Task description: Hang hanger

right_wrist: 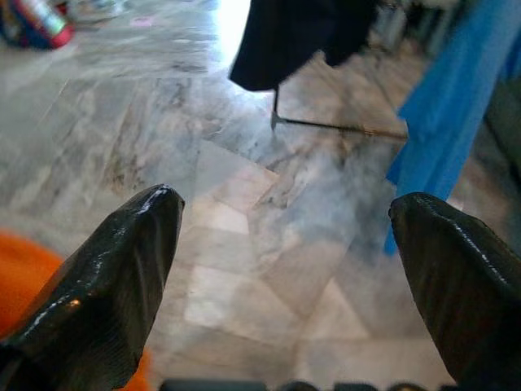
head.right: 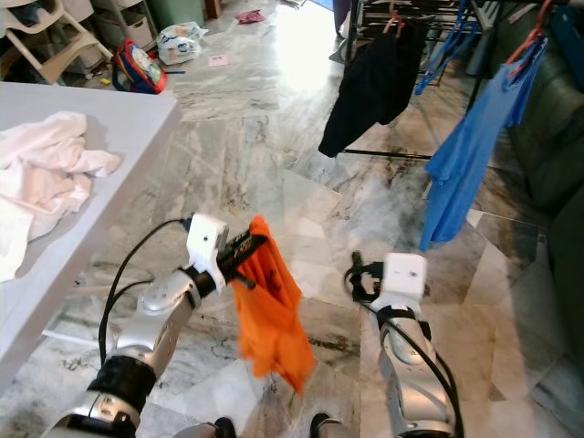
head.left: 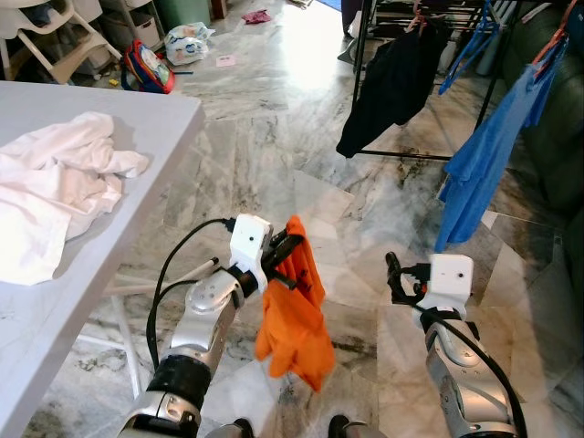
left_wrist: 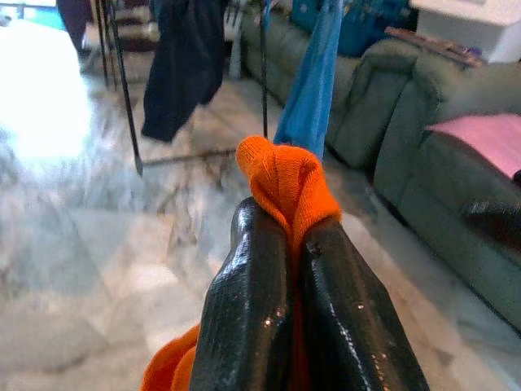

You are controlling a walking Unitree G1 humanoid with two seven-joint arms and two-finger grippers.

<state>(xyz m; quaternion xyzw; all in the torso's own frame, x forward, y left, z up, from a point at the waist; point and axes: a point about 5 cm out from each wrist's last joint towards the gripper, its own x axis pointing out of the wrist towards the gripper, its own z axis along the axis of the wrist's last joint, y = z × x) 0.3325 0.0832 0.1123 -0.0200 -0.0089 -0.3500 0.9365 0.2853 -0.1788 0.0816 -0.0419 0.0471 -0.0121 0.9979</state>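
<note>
Marble-tiled floor (head.left: 274, 119) with grey veining, seen from above by the head camera. One grey table (head.left: 137, 119) stands at the robot's left, bearing one crumpled white cloth (head.left: 55, 182). One black clothes rack (head.left: 365, 55) stands farther ahead, to the right; two garments hang on it: one black garment (head.left: 392, 87) and one blue shirt (head.left: 479, 164), the blue one nearer the right edge. One colourful bag (head.left: 146, 66) and one white plastic bag (head.left: 187, 41) lie on the floor beyond the table, near one white plastic chair (head.left: 59, 41). One green sofa (left_wrist: 423, 130), with one pink cloth (left_wrist: 488, 138) on its seat, lies past the rack in the left wrist view.

Two grippers are raised in front of the robot. Left gripper (left_wrist: 293, 244): both black fingers pressed together on one orange garment (head.left: 292, 310), which bulges above the fingertips and hangs down freely below the hand, clear of the floor. No hanger can be made out inside it. Right gripper (right_wrist: 285, 236): fingers spread wide apart, holding nothing, beside the orange garment without touching it.
</note>
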